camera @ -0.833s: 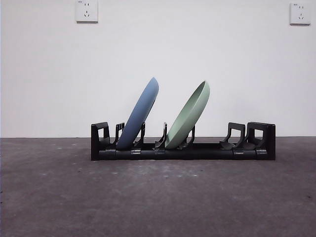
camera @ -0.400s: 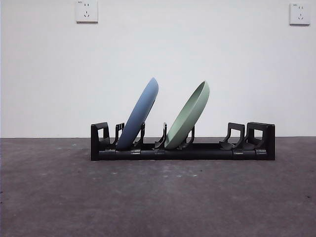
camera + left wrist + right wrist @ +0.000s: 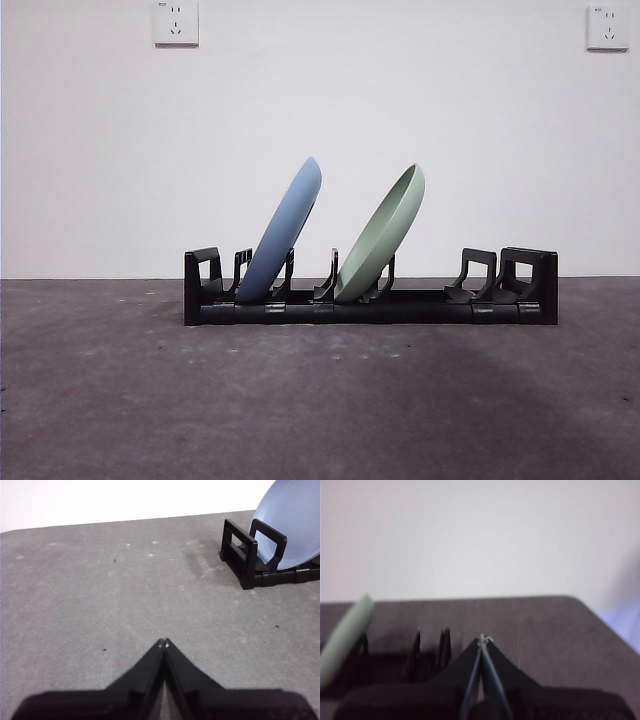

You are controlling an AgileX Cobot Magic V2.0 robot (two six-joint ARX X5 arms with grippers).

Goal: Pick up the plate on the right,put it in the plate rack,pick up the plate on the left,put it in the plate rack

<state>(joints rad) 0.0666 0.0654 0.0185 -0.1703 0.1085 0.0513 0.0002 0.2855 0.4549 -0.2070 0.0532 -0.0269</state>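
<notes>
The black plate rack [image 3: 370, 300] stands across the middle of the table. A blue plate [image 3: 284, 235] leans in its left slots and a green plate [image 3: 382, 236] leans in the slots beside it, both tilted to the right. In the left wrist view my left gripper [image 3: 164, 643] is shut and empty over bare table, well away from the rack's end [image 3: 245, 555] and the blue plate [image 3: 292, 522]. In the blurred right wrist view my right gripper [image 3: 482, 639] is shut and empty, well short of the rack's dividers [image 3: 427, 650] and the green plate [image 3: 342, 637].
The grey table top [image 3: 320, 400] stretches in front of the rack. A white wall with two sockets [image 3: 176, 22] stands behind. Neither arm shows in the front view.
The rack and both plates have not moved. A faint shadow has come onto the table at the lower right of the front view.
</notes>
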